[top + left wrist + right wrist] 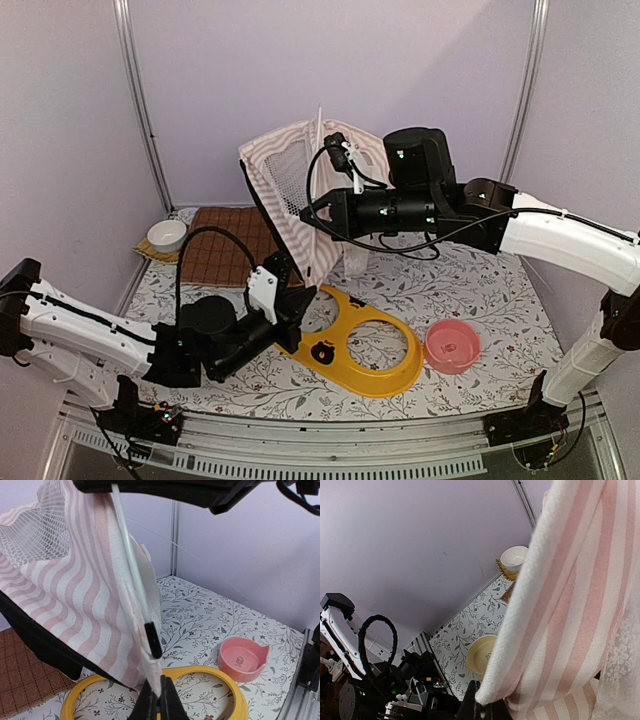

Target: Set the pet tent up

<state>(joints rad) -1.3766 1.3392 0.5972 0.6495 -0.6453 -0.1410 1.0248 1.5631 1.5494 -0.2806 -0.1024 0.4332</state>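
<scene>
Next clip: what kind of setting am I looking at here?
Probably a lab test booth staged as a pet corner: plain lilac walls with metal frame posts, a floral-covered table, and pet gear such as the pet tent, pink bowl and yellow feeder stand.

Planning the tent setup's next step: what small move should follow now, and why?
Probably draw the left gripper, shut on the bottom corner of the pink-and-white striped fabric pet tent, slightly outward while the right gripper holds the upper fabric edge. The tent looks partly open and tilted, its base not yet spread.

Yellow tray [388,378], pink bowl [452,346], brown mat [224,246]
</scene>
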